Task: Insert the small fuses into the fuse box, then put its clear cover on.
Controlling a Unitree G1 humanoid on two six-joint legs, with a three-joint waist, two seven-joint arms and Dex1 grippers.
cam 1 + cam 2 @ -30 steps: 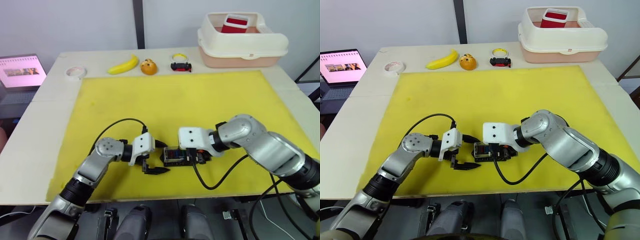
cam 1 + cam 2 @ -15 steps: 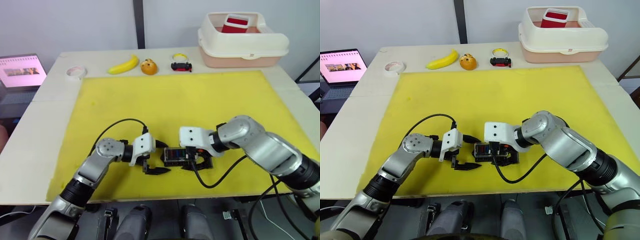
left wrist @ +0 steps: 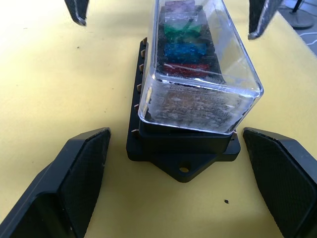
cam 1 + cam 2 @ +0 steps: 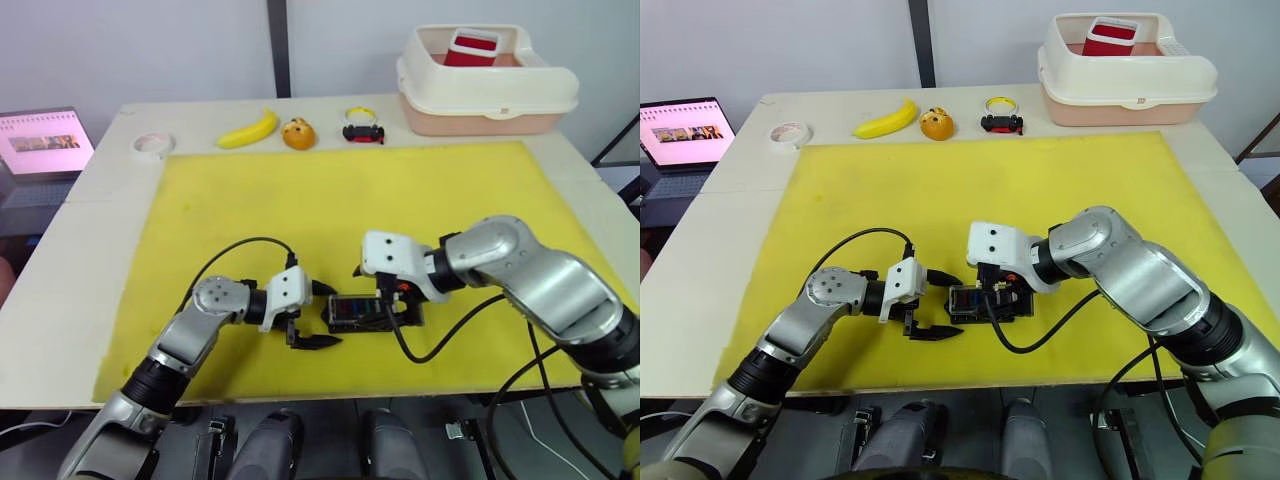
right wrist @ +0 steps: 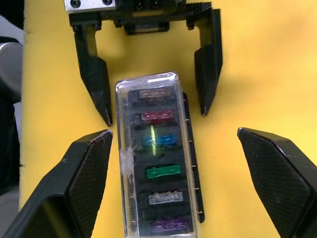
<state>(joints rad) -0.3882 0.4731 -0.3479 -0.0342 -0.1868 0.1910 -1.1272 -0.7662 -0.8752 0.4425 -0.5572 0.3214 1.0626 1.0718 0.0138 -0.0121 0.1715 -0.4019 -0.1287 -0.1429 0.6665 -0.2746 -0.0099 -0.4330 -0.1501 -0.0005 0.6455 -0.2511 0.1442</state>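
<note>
At six o'clock on the yellow mat [image 4: 330, 200] sits the fuse box [image 3: 181, 146], clear cover [image 3: 198, 74] on; both grippers — left [image 4: 312, 315], right [image 5: 173, 186] — gape empty. We'd pinch its light, slick, rigid sides.

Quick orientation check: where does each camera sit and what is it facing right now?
Head stereo pair: on the head, looking forward and down at the yellow mat; both arms show.
Left wrist: on the left arm, looking along its open end effector at the fuse box under the clear cover.
Right wrist: on the right arm, above the box between its open end effector; the fuses show.
Shared: both wrist views show the covered box and the opposite end effector.
</note>
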